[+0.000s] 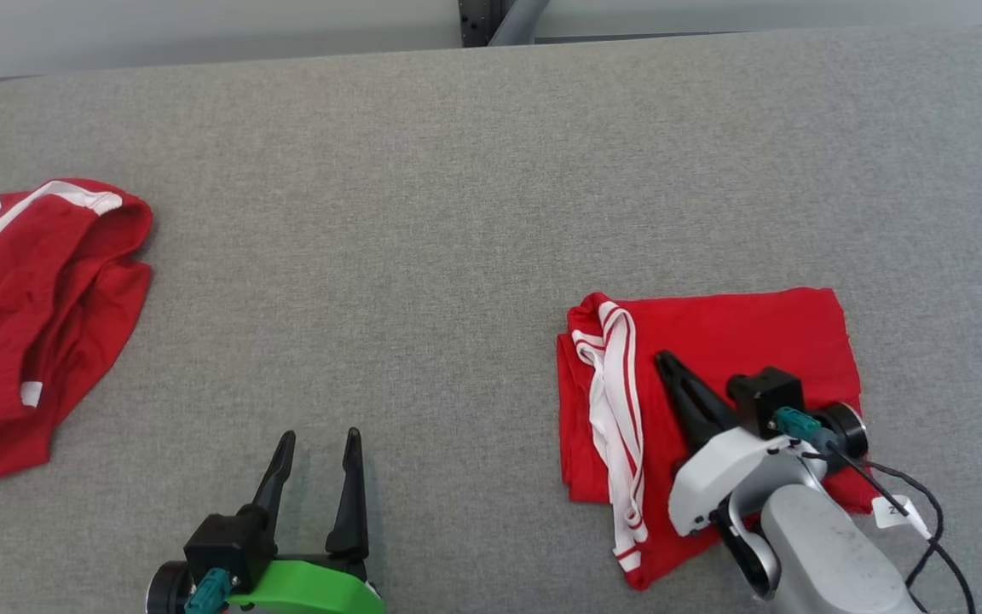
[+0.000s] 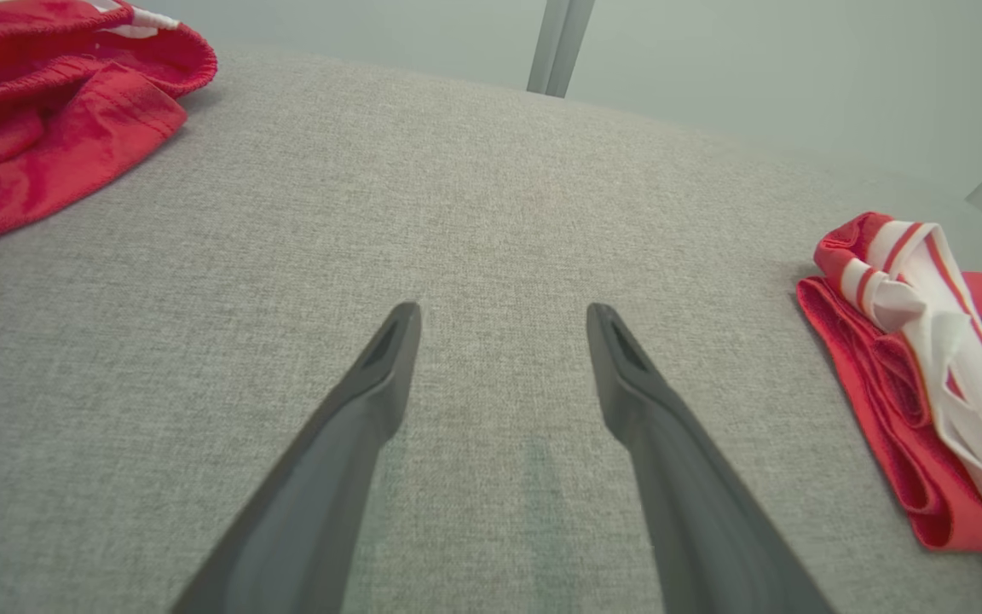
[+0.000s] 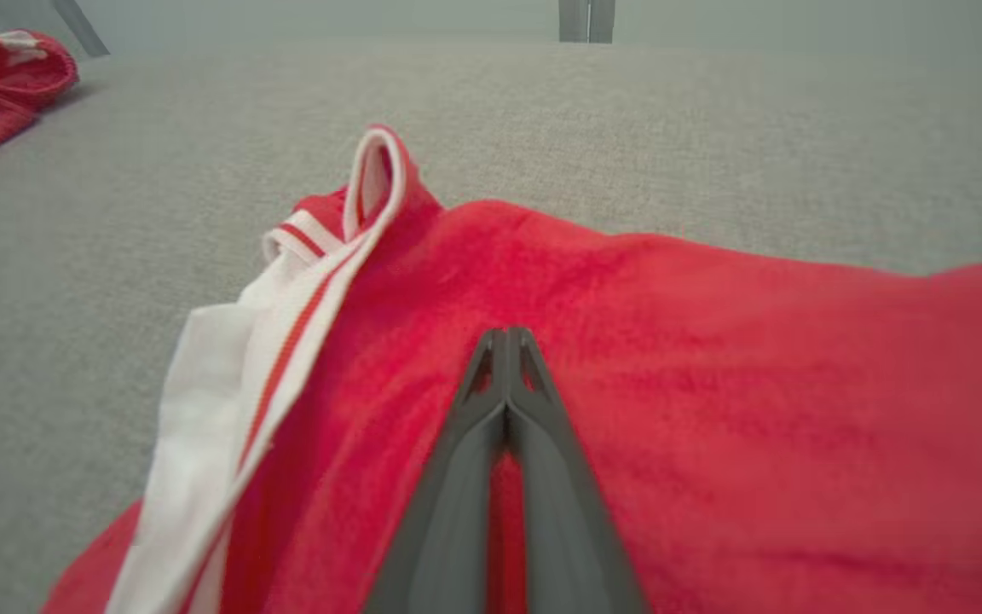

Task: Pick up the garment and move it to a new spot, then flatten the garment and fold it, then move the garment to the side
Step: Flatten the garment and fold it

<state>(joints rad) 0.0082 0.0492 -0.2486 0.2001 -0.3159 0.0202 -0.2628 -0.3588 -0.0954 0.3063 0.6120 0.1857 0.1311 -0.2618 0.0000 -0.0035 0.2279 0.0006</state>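
You look to be on the last step: the folded garment [image 1: 738, 333] lies right of centre on the grey surface [image 1: 457, 213], with your right gripper [image 1: 667, 362] pressed tip-to-tip on top of it (no cloth visibly pinched). The left gripper [image 1: 320, 437] gapes wide. Next, slide the garment sideways without unfolding it.

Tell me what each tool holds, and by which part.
Nothing: left tool open over the grey surface; right tool shut, tips over the back left part of the folded garment, no cloth pinched.

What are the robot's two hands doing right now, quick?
Left gripper: open, holding nothing.
Right gripper: shut, down on the folded red garment; whether it pinches any cloth cannot be told.
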